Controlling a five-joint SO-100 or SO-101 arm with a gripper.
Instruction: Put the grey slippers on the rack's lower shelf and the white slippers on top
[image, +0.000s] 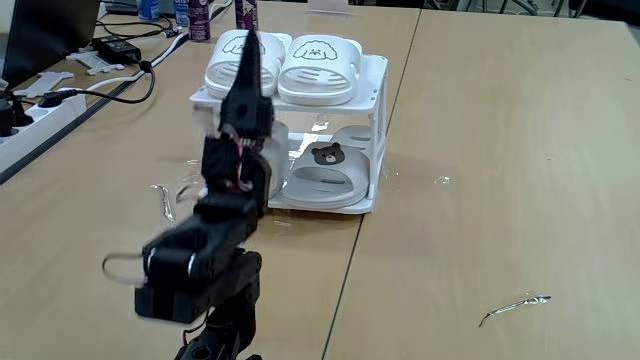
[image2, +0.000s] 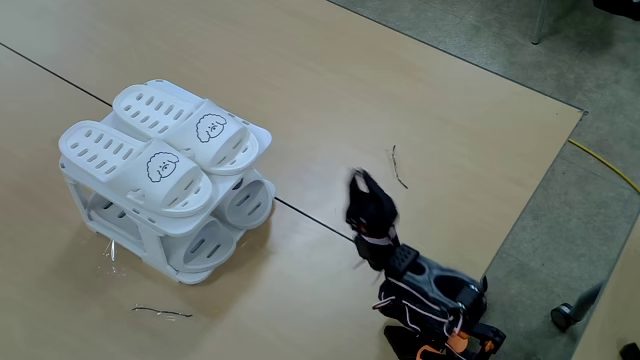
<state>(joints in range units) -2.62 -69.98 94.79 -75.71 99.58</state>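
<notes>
Both white slippers (image2: 160, 150) lie on top of the rack (image: 378, 120), the grey slippers (image: 335, 165) sit below, nothing seems left; the tool (image2: 358, 180) holds nothing, whether apart I cannot tell.

Two white slippers (image2: 160, 150) lay on one rack (image: 378, 100). One grey slipper (image: 330, 170) was plainly countable below; a second was blocked in one fixed view, apparent in another.
</notes>
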